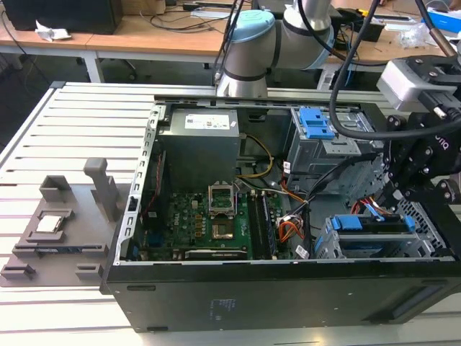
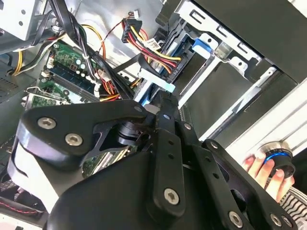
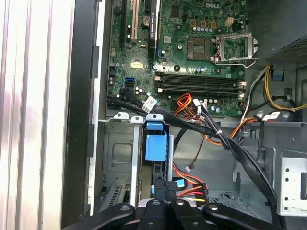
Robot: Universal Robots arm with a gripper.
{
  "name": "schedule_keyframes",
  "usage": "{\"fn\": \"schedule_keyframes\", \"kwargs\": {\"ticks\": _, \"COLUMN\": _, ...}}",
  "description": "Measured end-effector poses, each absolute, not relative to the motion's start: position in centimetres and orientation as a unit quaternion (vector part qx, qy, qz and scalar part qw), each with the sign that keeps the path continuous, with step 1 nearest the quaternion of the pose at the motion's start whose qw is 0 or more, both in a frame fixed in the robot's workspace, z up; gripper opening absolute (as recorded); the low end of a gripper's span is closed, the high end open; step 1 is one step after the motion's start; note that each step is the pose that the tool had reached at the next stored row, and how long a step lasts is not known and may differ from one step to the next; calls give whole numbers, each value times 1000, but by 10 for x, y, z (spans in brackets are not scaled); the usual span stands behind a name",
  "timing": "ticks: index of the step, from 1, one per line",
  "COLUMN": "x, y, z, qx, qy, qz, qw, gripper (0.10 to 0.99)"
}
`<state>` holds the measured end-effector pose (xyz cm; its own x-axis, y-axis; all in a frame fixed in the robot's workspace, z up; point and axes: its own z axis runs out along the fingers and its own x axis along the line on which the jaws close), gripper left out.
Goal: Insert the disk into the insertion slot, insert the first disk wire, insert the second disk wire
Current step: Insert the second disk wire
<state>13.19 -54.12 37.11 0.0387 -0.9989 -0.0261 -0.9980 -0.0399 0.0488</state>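
Already seated: disk in the insertion slot, wiring under way.
Motherboard (image 1: 209,216) at the exterior view's left; toward the right, the blue-framed disk (image 1: 374,225) sits in the low grey insertion slot (image 1: 364,245); the claw (image 3: 165,191), seemingly clenched, meets the first disk wire (image 3: 189,184) at the disk's end.
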Motion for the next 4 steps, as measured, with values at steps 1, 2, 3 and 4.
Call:
{"fn": "schedule_keyframes", "kwargs": {"ticks": 1, "x": 132, "y": -541, "z": 371, "qx": 721, "qy": -693, "qz": -26, "qw": 9, "gripper": 106}}
{"fn": "schedule_keyframes", "kwargs": {"ticks": 2, "x": 132, "y": -541, "z": 371, "qx": 721, "qy": -693, "qz": -26, "qw": 9, "gripper": 106}}
{"fn": "schedule_keyframes", "kwargs": {"ticks": 3, "x": 132, "y": -541, "z": 371, "qx": 721, "qy": -693, "qz": -26, "qw": 9, "gripper": 106}}
{"fn": "schedule_keyframes", "kwargs": {"ticks": 4, "x": 132, "y": -541, "z": 371, "qx": 721, "qy": -693, "qz": -26, "qw": 8, "gripper": 106}}
